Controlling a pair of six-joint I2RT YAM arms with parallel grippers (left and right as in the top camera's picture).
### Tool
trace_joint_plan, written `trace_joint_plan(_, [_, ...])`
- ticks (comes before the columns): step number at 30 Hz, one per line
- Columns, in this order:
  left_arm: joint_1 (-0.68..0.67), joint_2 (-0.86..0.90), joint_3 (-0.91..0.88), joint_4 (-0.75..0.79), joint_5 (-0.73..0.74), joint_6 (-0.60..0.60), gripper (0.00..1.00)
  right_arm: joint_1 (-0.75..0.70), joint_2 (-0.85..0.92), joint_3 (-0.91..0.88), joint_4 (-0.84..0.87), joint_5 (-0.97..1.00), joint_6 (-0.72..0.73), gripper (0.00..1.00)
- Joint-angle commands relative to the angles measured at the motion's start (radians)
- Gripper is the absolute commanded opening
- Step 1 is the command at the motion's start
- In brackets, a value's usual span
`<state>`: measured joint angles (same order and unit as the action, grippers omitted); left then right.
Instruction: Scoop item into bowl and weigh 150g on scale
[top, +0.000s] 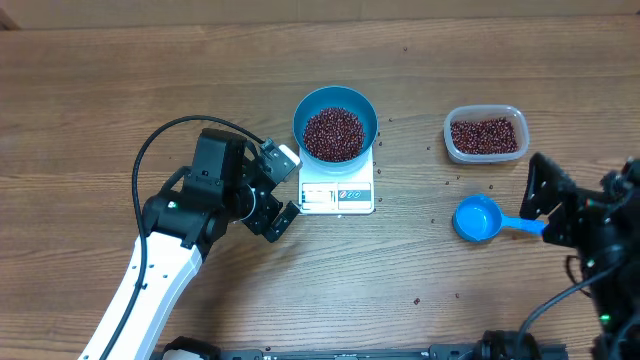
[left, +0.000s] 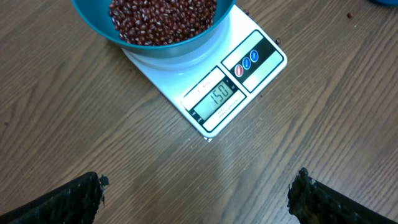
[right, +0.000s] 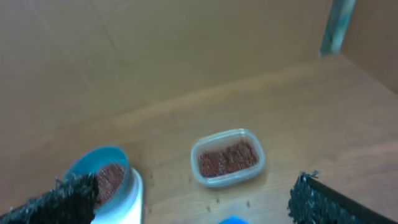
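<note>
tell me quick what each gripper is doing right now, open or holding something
left gripper: open, holding nothing
right gripper: open, holding nothing

place: robot lab bench | signs: wooden table (top: 80, 120), left arm (top: 165, 262), right arm (top: 605, 225), plain brown backdrop (right: 155, 50)

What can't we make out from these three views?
Overhead: the scale readout is too small to read, and the bowl covers most of its platform.
Left wrist: the bowl's far part is cut off by the top edge, and the scale's button labels are too small.
Right wrist: the whole view is blurred. The scoop and scale are cut by the bottom edge.
</note>
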<state>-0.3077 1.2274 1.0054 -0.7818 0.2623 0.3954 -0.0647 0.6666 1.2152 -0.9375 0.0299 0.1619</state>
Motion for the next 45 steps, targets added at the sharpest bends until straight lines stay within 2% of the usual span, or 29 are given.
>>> trace_joint_plan(1, [-0.007, 0.003, -0.002, 0.001, 0.019, -0.01, 1.0, 0.003, -0.159, -0.248, 0.178, 0.021, -0.032, 1.0])
trace_joint_plan(10, [-0.007, 0.003, -0.002, 0.001, 0.019, -0.01, 1.0, 0.004, -0.41, -0.766, 0.639, -0.006, -0.031, 1.0])
trace_joint_plan(16, [-0.007, 0.003, -0.002, 0.001, 0.019, -0.01, 1.0, 0.007, -0.566, -1.006, 0.779, -0.032, -0.005, 1.0])
trace_joint_plan(24, [-0.007, 0.003, -0.002, 0.001, 0.019, -0.01, 1.0, 0.033, -0.661, -1.134, 0.83, -0.028, -0.005, 1.0])
trace_joint_plan(31, [-0.007, 0.003, -0.002, 0.001, 0.019, -0.01, 0.99, 0.068, -0.665, -1.209, 0.855, -0.016, -0.005, 1.0])
trace_joint_plan(35, [-0.007, 0.003, -0.002, 0.001, 0.019, -0.01, 1.0, 0.069, -0.665, -1.207, 0.855, -0.006, -0.064, 1.0])
trace_joint_plan(45, [-0.007, 0.003, -0.002, 0.001, 0.019, -0.01, 0.99, 0.069, -0.664, -1.207, 0.855, -0.008, -0.066, 1.0])
